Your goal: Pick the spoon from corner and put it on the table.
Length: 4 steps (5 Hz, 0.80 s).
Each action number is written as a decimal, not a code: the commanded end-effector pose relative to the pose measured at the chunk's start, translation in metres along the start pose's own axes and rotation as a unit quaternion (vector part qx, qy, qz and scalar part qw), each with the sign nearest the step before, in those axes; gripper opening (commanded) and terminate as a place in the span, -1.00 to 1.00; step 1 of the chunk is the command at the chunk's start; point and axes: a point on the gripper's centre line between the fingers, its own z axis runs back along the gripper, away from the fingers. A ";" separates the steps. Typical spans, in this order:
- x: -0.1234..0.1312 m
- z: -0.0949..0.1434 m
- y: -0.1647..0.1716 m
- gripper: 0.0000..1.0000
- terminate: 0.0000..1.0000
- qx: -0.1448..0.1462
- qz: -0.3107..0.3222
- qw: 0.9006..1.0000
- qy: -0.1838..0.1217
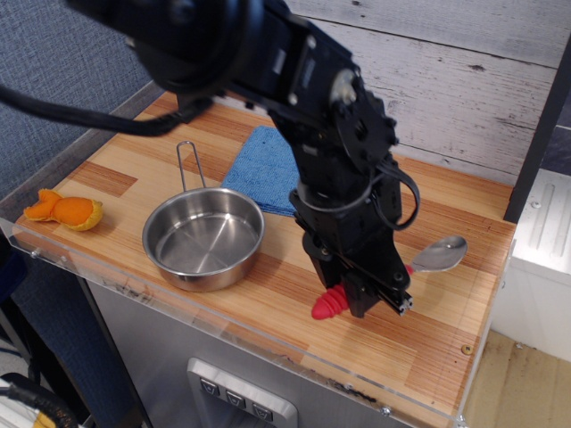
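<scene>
The spoon has a shiny silver bowl (pixel 439 254) and a thick red ribbed handle whose end (pixel 327 306) sticks out below the arm. It lies low over the right front part of the striped wooden table (pixel 294 267), at or just above its surface. My black gripper (pixel 373 294) is shut on the spoon's handle, and the gripper body hides the handle's middle. I cannot tell whether the spoon touches the wood.
A steel pot (pixel 203 237) with a thin wire handle stands at the front left. A blue cloth (pixel 264 168) lies behind it, partly hidden by the arm. An orange plush toy (pixel 64 209) sits at the left edge. A clear acrylic edge (pixel 268 343) runs along the front.
</scene>
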 end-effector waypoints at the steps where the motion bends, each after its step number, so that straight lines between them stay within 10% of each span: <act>1: 0.020 -0.014 0.029 -1.00 -1.00 0.010 0.015 1.000 -0.025; 3: 0.017 -0.028 0.033 -1.00 -1.00 0.019 0.009 1.000 -0.011; 4: 0.013 -0.026 0.036 1.00 -1.00 0.028 0.015 0.999 -0.005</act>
